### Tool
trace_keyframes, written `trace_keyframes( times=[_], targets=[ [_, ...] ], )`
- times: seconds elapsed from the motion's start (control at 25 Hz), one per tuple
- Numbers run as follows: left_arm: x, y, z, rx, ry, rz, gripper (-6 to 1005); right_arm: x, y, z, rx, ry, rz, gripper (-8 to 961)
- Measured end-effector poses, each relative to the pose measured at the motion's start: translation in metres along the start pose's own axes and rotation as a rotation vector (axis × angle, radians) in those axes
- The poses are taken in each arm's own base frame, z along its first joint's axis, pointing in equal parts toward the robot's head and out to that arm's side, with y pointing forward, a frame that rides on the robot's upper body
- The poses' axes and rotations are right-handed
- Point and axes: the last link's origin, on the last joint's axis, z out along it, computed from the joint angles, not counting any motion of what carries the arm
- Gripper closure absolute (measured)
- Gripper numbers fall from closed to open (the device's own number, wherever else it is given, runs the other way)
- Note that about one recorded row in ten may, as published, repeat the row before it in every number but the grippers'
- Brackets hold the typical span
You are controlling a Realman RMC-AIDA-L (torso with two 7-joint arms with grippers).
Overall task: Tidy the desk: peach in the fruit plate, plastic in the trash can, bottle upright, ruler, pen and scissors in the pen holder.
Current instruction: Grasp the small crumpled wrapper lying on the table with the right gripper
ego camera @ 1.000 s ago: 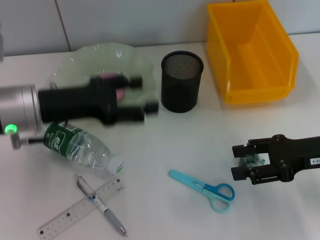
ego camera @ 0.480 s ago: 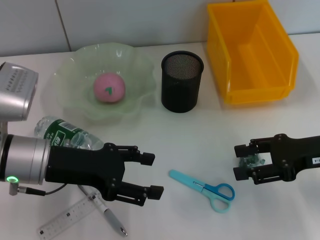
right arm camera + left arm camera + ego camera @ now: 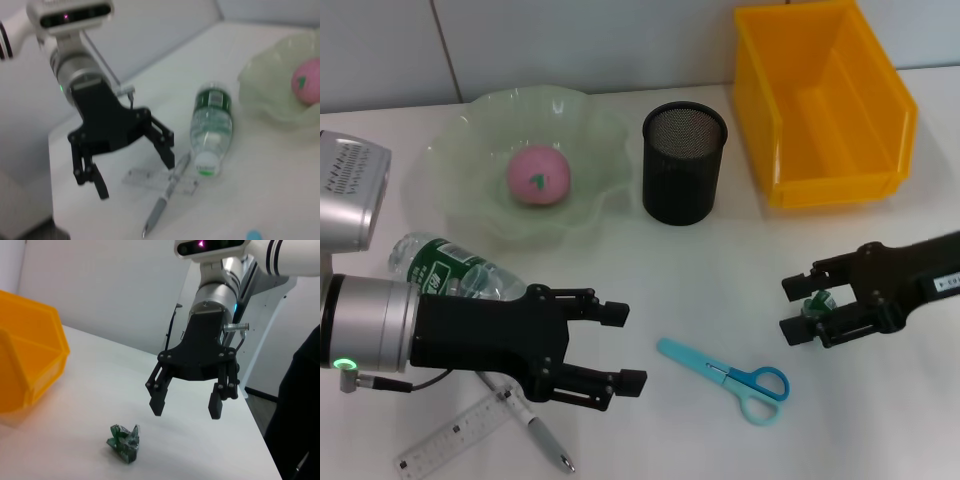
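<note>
The pink peach (image 3: pixel 538 177) lies in the pale green fruit plate (image 3: pixel 450 150). A clear bottle (image 3: pixel 450 275) with a green label lies on its side, partly under my left arm. My left gripper (image 3: pixel 623 348) hovers open and empty beside the bottle's cap end, over the crossed ruler (image 3: pixel 450 435) and pen (image 3: pixel 545 440). The blue scissors (image 3: pixel 730 377) lie flat at centre front. A crumpled green plastic wad (image 3: pixel 124 442) rests on the table. My right gripper (image 3: pixel 791 310) hangs open just above it, not touching, also seen as right gripper (image 3: pixel 185 409).
The black mesh pen holder (image 3: pixel 684 163) stands upright behind the scissors. The yellow bin (image 3: pixel 825 100) sits at the back right. In the right wrist view, the left gripper (image 3: pixel 135 175) hangs beside the bottle (image 3: pixel 212 127) and ruler (image 3: pixel 150 177).
My left arm swung from the plate toward the front and now holds still over the bottle. My right gripper shifted slightly toward the back and tilted; the plastic stayed put.
</note>
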Motion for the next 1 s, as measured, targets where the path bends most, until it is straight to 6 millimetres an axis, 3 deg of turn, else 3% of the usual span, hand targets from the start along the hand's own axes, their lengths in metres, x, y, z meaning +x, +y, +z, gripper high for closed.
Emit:
trace_keyframes(
  times=[0.12,0.52,1.0],
  targets=[
    [0.000,-0.001,-0.001,0.010,0.011,0.004,137,-0.028,0.002,0.001,0.033,0.152,-0.014,238],
    [-0.001,-0.001,-0.005,0.027,0.029,0.004,137,-0.066,0.001,0.007,0.165,0.466,-0.085,240],
    [0.000,-0.002,-0.006,0.034,0.037,0.003,137,-0.069,-0.010,0.031,0.280,0.680,-0.172,242]
  ],
)
